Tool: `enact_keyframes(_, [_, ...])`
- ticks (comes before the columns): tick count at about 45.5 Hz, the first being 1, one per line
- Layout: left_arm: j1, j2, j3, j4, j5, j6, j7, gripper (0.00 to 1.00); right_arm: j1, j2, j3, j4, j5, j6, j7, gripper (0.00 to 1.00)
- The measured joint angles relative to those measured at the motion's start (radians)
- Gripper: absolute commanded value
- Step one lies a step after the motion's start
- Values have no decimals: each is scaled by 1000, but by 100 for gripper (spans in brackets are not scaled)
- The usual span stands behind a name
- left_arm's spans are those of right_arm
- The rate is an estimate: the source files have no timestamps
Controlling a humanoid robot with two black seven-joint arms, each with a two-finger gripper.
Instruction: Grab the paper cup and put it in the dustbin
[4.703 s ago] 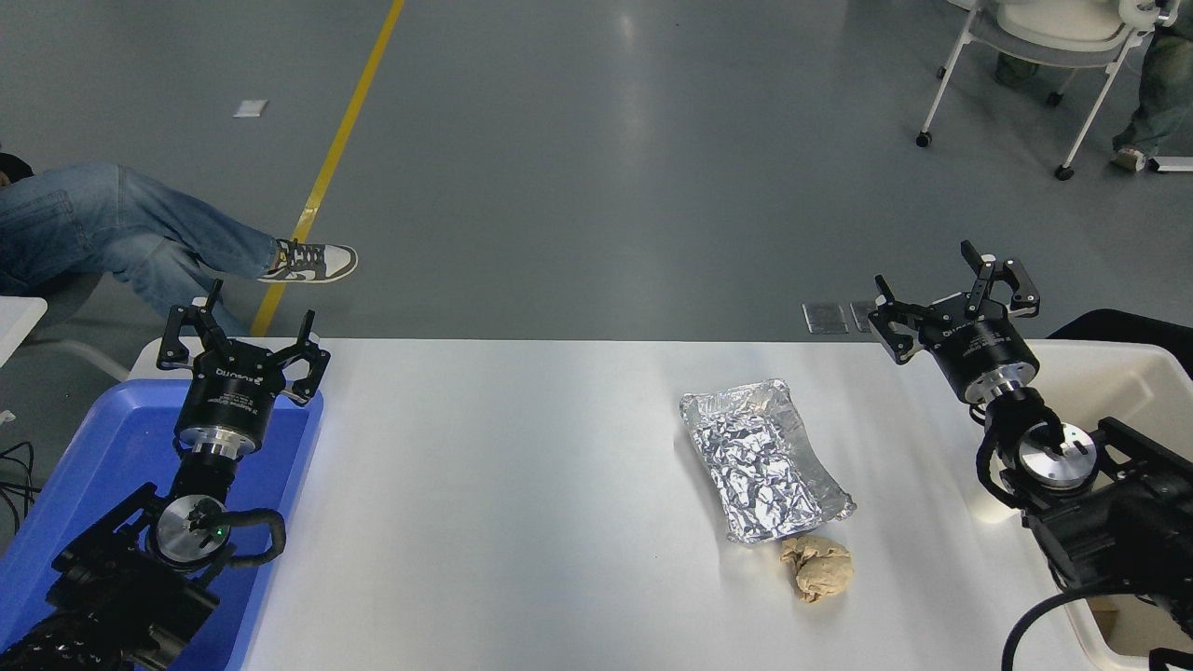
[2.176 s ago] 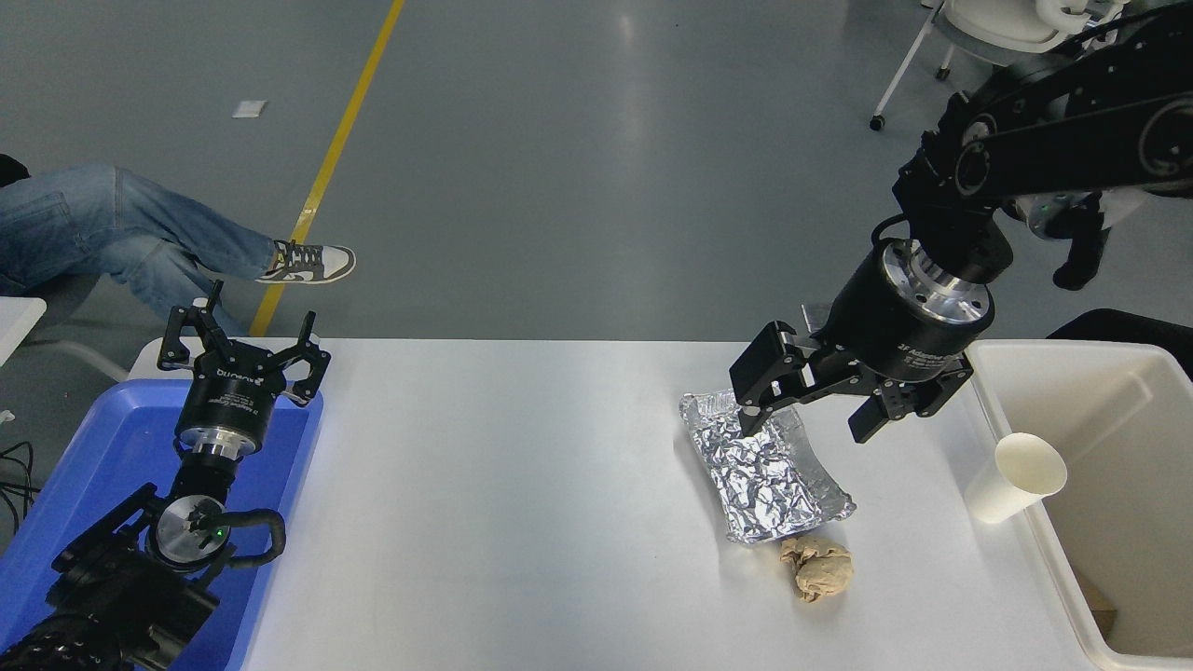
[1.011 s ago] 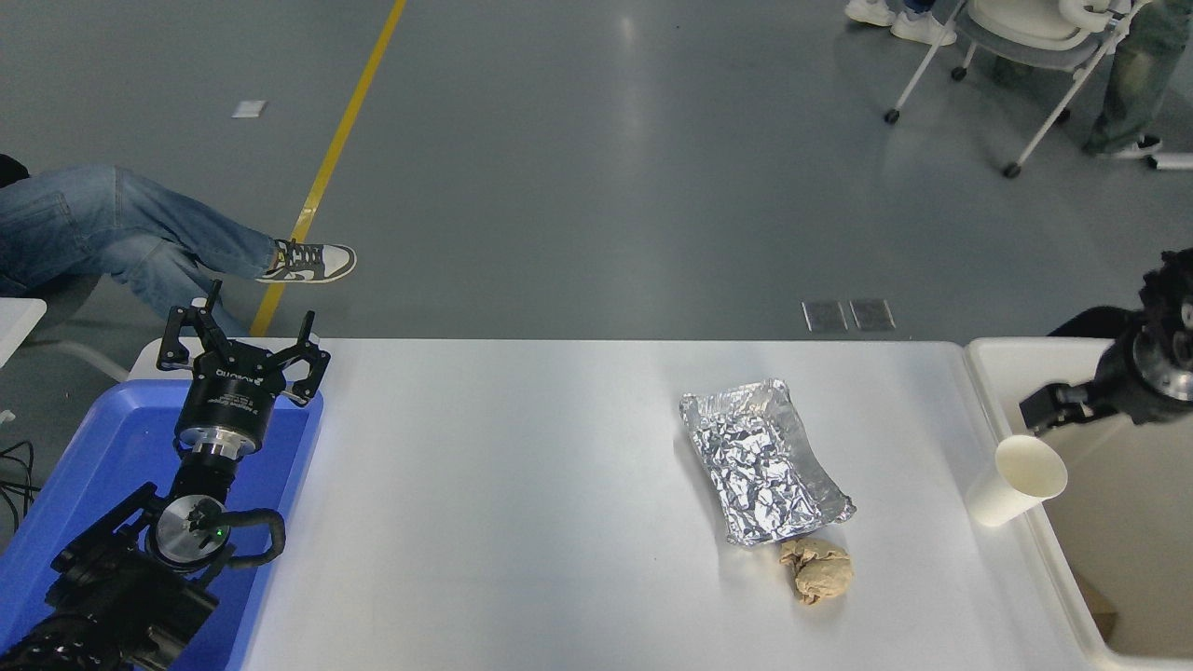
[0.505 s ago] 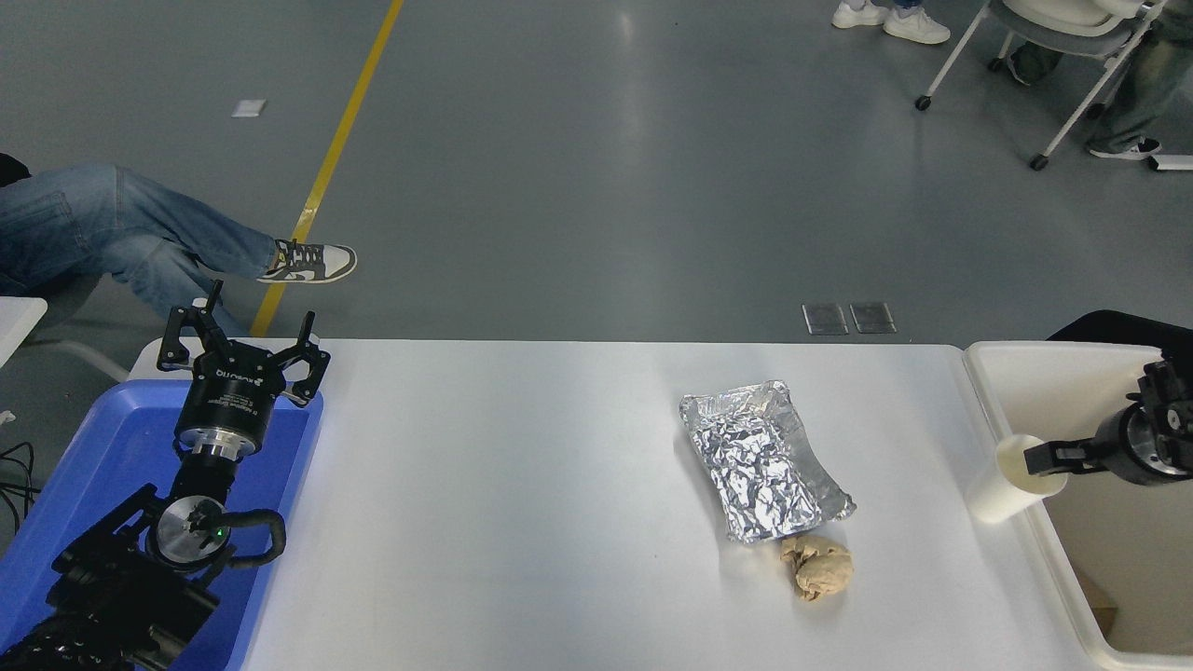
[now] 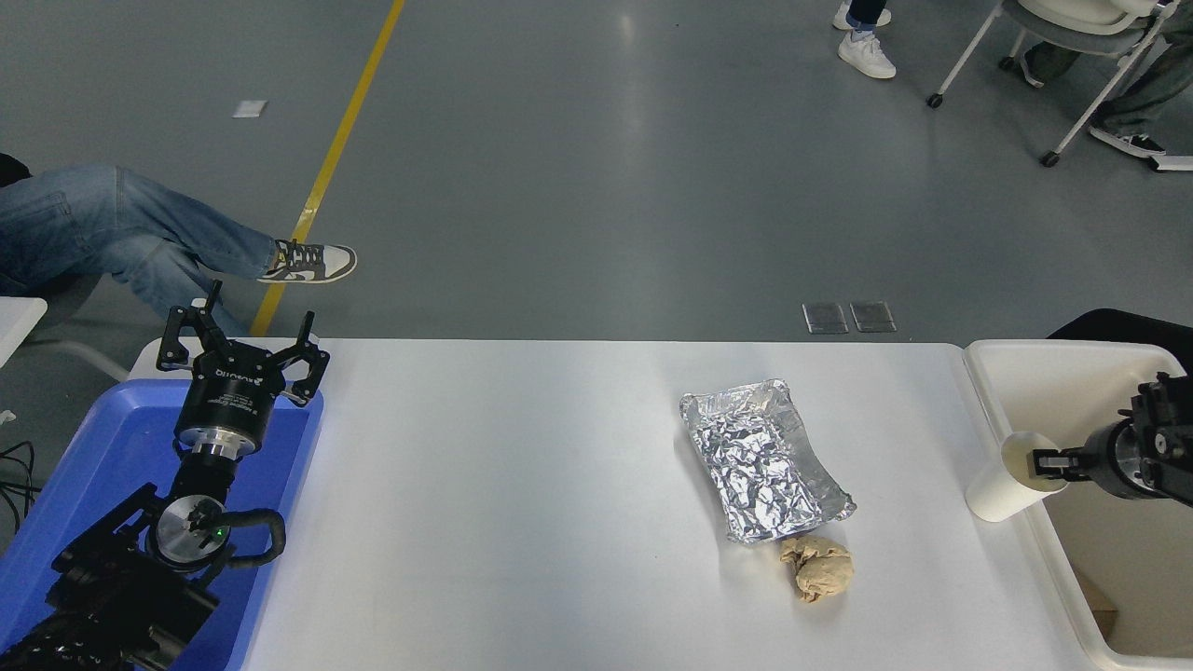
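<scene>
The paper cup (image 5: 1005, 485) stands at the table's right edge, against the left rim of the dustbin (image 5: 1058, 351), with its mouth tilted toward the bin. My right gripper (image 5: 1040, 460) reaches in level from the right edge, over the bin. Its tip is at the cup's rim. Seen side-on, its state does not show. My left gripper (image 5: 244, 349) is parked open and empty over the blue tray (image 5: 89, 447) at the lower left.
A silver foil tray (image 5: 764, 458) lies right of the table's middle, with a crumpled tan paper ball (image 5: 818, 568) just in front of it. A person's legs show at the far left, and chairs and feet at the top right.
My right arm swung from over the foil tray out to the right, then dropped over the bin. In the last half second its tip closed in on the cup's rim. The cup stays put.
</scene>
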Motion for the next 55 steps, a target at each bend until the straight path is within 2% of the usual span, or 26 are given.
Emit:
enact_keyframes(22, [-1, 0, 1, 0, 1, -1, 0, 100, 98, -20, -36, 54, -1, 20, 3, 0])
enact_keyframes(35, [-1, 0, 2, 0, 1, -2, 3, 100, 429, -89, -203, 283, -7, 105, 11, 0])
enact_keyframes(42, [-1, 0, 2, 0, 1, -3, 3, 100, 674, -106, -315, 418, -8, 187, 41, 0])
enact_keyframes(55, [-1, 0, 2, 0, 1, -3, 3, 100, 1035, -49, -490, 541, -7, 318, 138, 0])
